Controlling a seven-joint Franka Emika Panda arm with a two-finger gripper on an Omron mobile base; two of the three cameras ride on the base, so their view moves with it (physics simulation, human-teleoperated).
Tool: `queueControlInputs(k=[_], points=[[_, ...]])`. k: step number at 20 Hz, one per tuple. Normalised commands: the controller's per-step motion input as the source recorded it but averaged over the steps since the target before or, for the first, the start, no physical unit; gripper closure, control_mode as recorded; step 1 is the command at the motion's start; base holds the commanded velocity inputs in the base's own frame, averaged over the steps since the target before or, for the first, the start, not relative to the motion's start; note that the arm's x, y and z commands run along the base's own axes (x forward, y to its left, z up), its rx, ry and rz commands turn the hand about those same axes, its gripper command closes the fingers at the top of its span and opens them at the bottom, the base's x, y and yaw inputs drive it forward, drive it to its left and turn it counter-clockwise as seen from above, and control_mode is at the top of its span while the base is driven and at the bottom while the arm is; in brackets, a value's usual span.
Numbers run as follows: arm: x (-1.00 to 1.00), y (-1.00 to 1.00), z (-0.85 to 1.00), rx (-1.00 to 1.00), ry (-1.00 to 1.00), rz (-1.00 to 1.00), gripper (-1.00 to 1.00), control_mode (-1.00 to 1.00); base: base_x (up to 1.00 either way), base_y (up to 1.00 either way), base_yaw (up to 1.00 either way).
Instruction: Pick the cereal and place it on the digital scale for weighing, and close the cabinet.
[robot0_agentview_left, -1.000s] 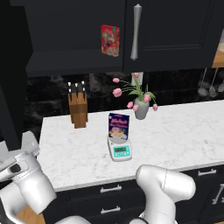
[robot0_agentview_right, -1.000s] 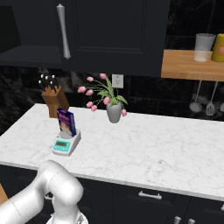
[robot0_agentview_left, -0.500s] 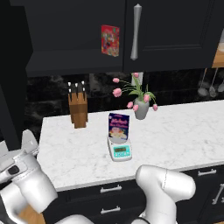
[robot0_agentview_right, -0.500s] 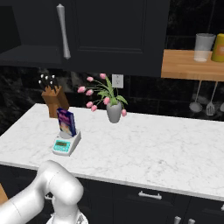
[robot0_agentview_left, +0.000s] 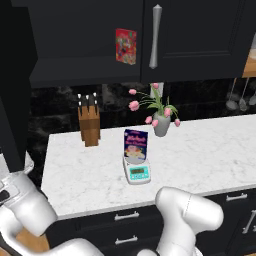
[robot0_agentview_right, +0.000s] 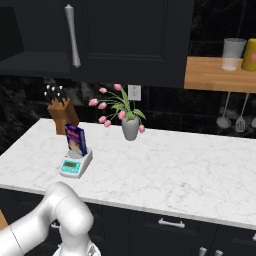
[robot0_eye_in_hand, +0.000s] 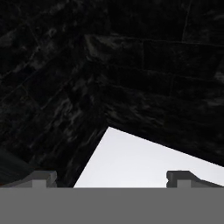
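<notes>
Already my cereal (robot0_agentview_left: 136, 145) stands on the digital scale (robot0_agentview_left: 137, 171) on the bench (robot0_agentview_left: 210, 150); my gripper (robot0_eye_in_hand: 111, 178) is wide, empty; the cabinet (robot0_agentview_left: 85, 45) remains open.

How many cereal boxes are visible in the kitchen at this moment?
2. The dark-blue cereal stands upright on the digital scale. The red cereal box stands on the cabinet shelf. The closed door may hide more.

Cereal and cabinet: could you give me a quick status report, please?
Gripper open, jaws apart, holding nothing. Cereal upright on the digital scale. Cabinet left side open, red box on its shelf. Nothing blocking.
</notes>
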Motion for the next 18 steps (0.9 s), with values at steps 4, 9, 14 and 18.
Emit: queueControlInputs(k=[4, 9, 14, 18], points=[[0.0, 0.19, 0.0, 0.05, -0.1, 0.0, -1.0, -1.0, 0.0, 0.0, 0.0], [0.0, -0.34, 0.04, 0.51, 0.0, 0.0, -1.0, -1.0, 0.0, 0.0, 0.0], [0.0, -0.37, 0.32, 0.51, -0.08, 0.0, -1.0, -1.0, 0.0, 0.0, 0.0], [-0.08, -0.36, 0.66, 0.44, -0.2, 0.0, -1.0, -1.0, 0.0, 0.0, 0.0]])
